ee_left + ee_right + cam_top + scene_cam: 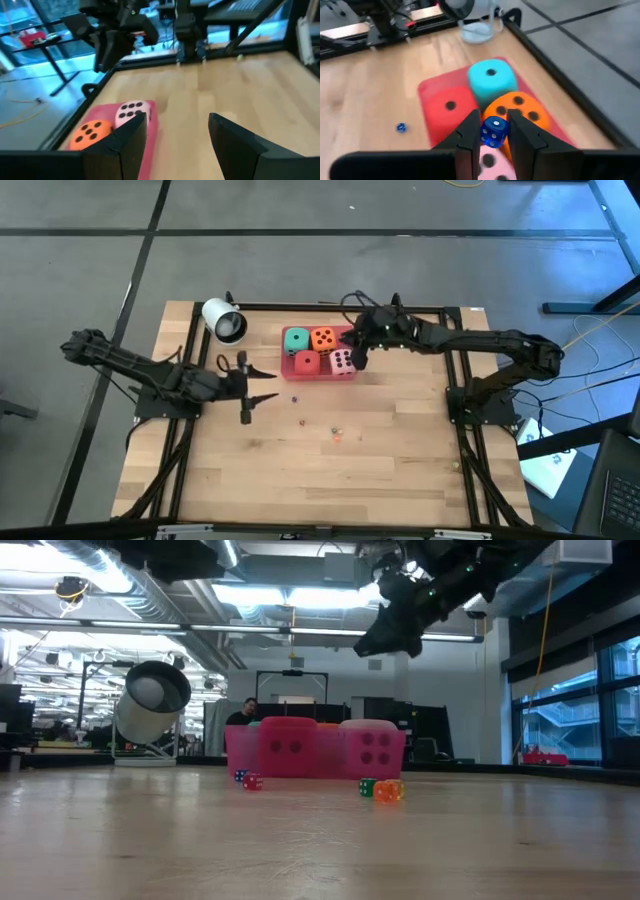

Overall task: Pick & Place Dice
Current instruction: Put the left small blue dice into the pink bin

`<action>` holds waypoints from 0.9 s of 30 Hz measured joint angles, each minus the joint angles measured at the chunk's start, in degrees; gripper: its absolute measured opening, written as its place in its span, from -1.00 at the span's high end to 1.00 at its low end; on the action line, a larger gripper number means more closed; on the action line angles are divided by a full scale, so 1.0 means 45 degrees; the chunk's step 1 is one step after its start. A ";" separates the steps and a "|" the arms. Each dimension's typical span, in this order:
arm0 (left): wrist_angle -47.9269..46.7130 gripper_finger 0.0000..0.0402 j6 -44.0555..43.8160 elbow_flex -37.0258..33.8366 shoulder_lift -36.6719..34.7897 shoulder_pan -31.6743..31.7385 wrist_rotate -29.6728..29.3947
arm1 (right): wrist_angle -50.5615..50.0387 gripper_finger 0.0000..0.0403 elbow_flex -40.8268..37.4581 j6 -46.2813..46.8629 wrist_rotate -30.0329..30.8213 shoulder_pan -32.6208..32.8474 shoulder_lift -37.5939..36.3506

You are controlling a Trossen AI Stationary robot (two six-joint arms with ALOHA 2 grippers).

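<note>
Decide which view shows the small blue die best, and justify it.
The right wrist view: the blue die sits close up, pips visible, pinched in the right pincer above the tray. The high, low and left wrist views show the right arm over the tray, but the pinched blue die can't be made out there.

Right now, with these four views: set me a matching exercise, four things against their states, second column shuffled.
1 small blue die
2 white plastic cup
3 orange soft cube with dark pips
4 left gripper

A open, over bare wood
B in the flat pink tray
C on its side beside the tray
D pinched in the right gripper

Pairs: 1-D, 2-C, 3-B, 4-A
</note>
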 joint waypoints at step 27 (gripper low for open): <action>0.0890 -0.04 -0.0508 -0.0678 -0.0423 0.1380 0.2420 | -0.2896 0.64 0.1965 -0.1684 -0.0821 -0.1780 0.3414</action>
